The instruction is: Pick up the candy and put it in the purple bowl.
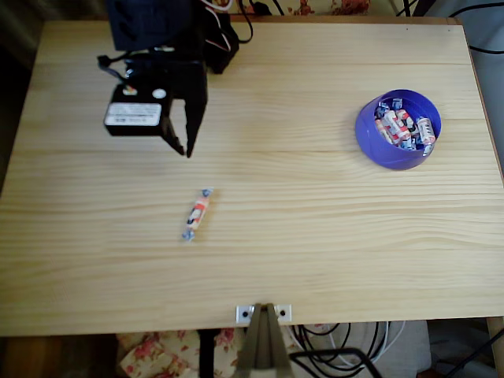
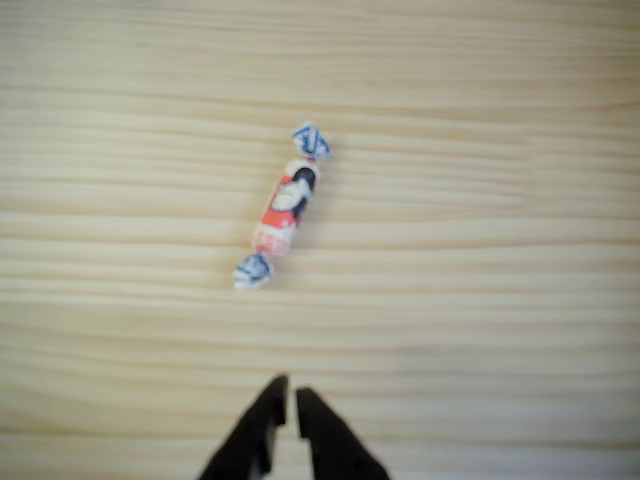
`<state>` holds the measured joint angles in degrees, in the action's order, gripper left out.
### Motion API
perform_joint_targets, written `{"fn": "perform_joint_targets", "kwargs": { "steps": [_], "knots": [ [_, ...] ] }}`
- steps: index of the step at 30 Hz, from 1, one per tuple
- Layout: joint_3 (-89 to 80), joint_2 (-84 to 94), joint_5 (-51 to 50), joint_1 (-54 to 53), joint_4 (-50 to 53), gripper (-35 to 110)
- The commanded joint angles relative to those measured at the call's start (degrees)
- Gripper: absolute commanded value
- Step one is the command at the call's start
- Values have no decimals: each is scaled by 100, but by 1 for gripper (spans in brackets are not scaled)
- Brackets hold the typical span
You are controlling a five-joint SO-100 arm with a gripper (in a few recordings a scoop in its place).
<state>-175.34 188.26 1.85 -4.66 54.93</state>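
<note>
Candy (image 2: 281,206) — one loose piece — lies on your counter (image 1: 315,236) just ahead of the tool (image 2: 291,400), whose tips sit nearly together, gripping nothing. One purple bowl (image 1: 378,142), well apart, holds several look-alike sweets.

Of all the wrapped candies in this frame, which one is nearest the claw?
The lone candy lying on the bare table, just below the claw in the overhead view. All the look-alikes sit piled inside the purple bowl far to the right.
</note>
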Motion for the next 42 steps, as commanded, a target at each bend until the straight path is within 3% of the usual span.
{"fn": "perform_joint_targets", "kwargs": {
  "steps": [1,23,28,38,42],
  "knots": [
    [132,79,97,-44,26,0],
    [132,79,712,343,97,0],
    [185,79,-105,35,88,0],
    [492,79,-439,352,149,-1],
    [870,79,-1450,176,88,-1]
  ]
}}
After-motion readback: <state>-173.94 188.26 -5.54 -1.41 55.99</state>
